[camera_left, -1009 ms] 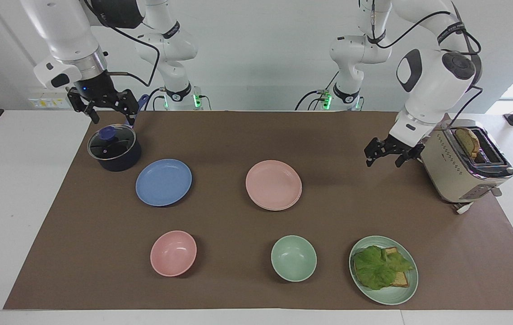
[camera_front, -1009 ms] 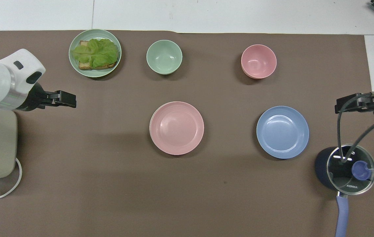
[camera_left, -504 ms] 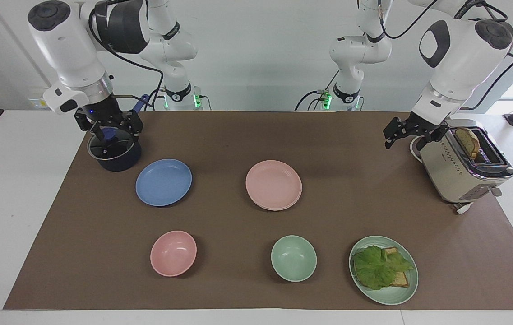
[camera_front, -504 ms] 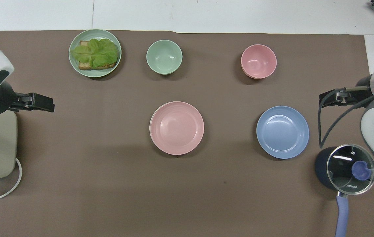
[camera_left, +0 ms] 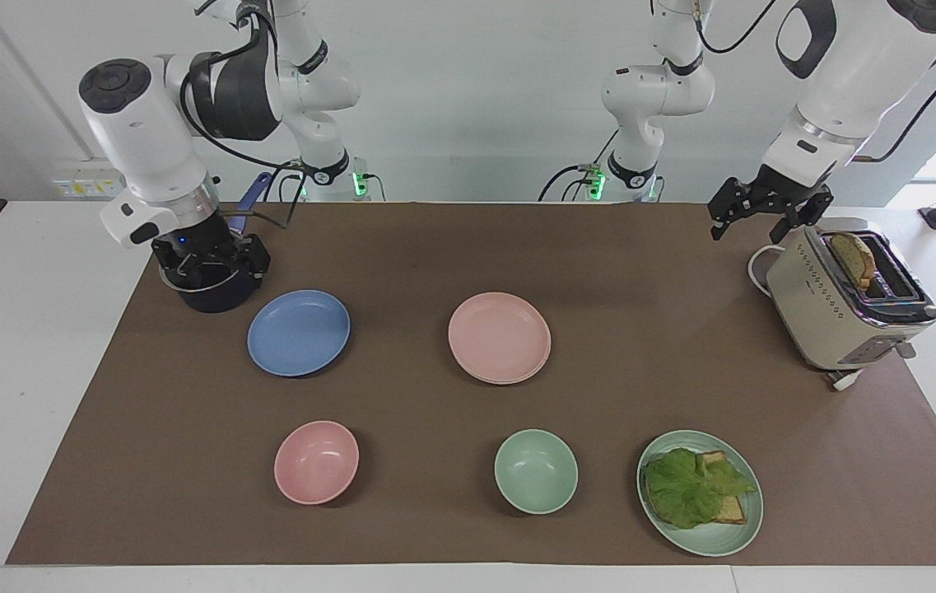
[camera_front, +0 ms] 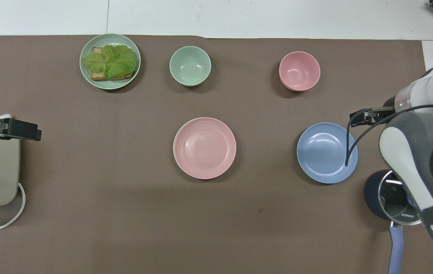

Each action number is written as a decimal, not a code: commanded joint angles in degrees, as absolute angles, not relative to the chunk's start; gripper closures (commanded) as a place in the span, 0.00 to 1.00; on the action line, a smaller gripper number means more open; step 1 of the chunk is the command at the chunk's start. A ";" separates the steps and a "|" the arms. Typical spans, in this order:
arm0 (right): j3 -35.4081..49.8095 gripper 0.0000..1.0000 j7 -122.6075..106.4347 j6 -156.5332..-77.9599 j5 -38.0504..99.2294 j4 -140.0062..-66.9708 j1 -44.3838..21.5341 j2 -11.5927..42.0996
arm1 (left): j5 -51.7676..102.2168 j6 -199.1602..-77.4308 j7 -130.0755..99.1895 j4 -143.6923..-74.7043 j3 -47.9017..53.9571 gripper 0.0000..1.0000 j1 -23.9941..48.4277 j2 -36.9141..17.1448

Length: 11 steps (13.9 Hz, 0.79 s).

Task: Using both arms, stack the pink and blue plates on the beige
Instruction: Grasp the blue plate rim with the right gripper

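Note:
The pink plate (camera_left: 499, 336) (camera_front: 205, 147) lies mid-table, and a pale rim (camera_front: 174, 149) peeks out beneath it, so it rests on the beige plate. The blue plate (camera_left: 298, 332) (camera_front: 326, 152) lies alone on the mat, toward the right arm's end. My right gripper (camera_left: 208, 265) (camera_front: 355, 118) hangs open and empty over the blue plate's edge. My left gripper (camera_left: 764, 212) (camera_front: 35, 133) is open and empty, up in the air by the toaster.
A dark pot (camera_left: 212, 292) with a glass lid and blue handle stands beside the blue plate. A cream toaster (camera_left: 846, 305) holds bread at the left arm's end. Farther from the robots stand a pink bowl (camera_left: 316, 461), a green bowl (camera_left: 535, 471) and a green plate (camera_left: 723, 539) with lettuce on toast.
The right gripper has come down from above the pot and swung toward the blue plate. The left gripper has risen and drawn back toward the toaster's end. No plate has moved.

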State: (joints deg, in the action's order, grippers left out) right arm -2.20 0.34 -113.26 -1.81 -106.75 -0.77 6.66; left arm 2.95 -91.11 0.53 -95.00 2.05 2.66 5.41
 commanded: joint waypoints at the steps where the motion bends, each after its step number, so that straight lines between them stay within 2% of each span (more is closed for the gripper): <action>1: -1.93 0.00 -3.95 -117.24 -1.05 -112.14 0.97 5.45 | 1.93 -90.52 1.32 -94.31 2.55 0.00 1.93 5.27; 4: -1.93 0.00 -4.48 -123.21 -1.23 -117.15 1.84 5.54 | 1.93 -90.18 1.23 -94.31 2.55 0.00 1.76 5.27; 8: -1.93 0.00 -4.57 -124.89 -1.49 -119.62 2.54 5.54 | 1.93 -89.74 1.14 -94.31 2.55 0.00 1.23 5.27; 11: -1.93 0.00 -4.57 -130.94 -1.76 -123.39 2.81 7.20 | 1.93 -89.74 1.23 -94.31 2.55 0.00 1.14 5.27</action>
State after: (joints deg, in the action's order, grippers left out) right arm -2.32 -2.68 -126.84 -1.84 -120.15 1.83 6.84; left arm 2.91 -91.06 0.53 -95.00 1.99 1.98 5.38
